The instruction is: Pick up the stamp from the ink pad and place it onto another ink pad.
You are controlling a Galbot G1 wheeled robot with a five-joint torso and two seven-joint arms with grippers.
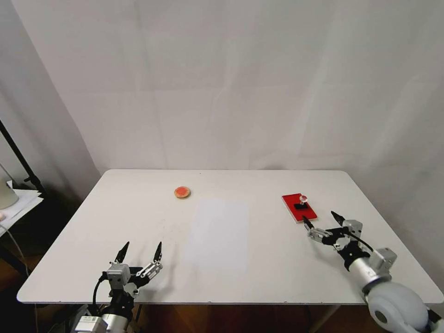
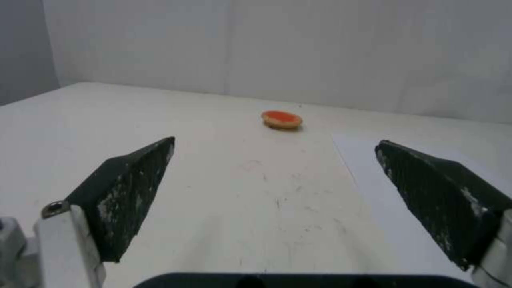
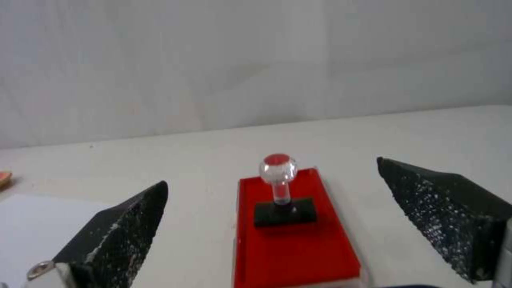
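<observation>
Head view, table: white top spanning the scene, with a white paper sheet lying flat near its middle.
Right gripper: low over the right side, fingers spread apart, tips pointing at the near end of the ink pad, touching nothing.
Left gripper: near left edge of the table, fingers apart, holding nothing.
Ink pad: red rectangle, flat on the right side.
Round ink pad: tan disc with orange-red centre, far left of centre, well apart from the red pad.
Stamp: upright on the red pad, black base down, clear knob up.
</observation>
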